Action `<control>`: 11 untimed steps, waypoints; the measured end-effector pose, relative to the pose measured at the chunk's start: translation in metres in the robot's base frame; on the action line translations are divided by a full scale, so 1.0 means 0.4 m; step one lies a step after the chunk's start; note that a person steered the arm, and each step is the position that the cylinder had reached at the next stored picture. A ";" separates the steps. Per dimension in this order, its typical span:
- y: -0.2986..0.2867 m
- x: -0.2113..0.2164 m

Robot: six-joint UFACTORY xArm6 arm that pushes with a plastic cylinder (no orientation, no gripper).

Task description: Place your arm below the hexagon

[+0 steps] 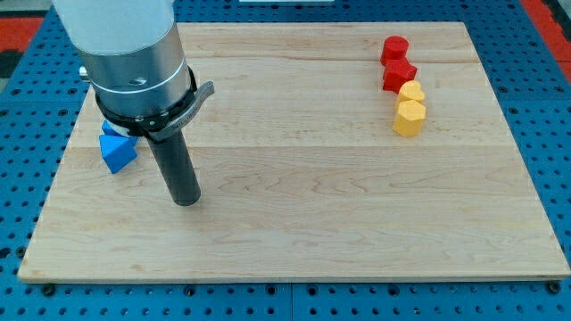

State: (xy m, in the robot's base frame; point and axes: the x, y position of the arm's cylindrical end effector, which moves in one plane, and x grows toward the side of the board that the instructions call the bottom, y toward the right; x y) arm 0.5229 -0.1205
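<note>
- Wooden counter [294,232] lies on blue pegboard, bare along the view's bottom.
- We have no fingers, only a rod holding nothing; my tip [186,200] stands at the view's left, just right of a blue block [117,152] partly hidden by the arm.
- Well apart, top right, sit the yellow hexagon [409,118], another yellow block [410,92], a red block [399,75] and, topmost, a red cylinder [394,49].
- We judge the task barely begun; the shapes are hard to confirm.
</note>
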 end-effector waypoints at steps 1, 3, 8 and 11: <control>0.000 0.004; 0.000 0.004; -0.013 -0.102; -0.077 -0.073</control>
State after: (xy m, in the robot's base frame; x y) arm 0.4937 -0.1514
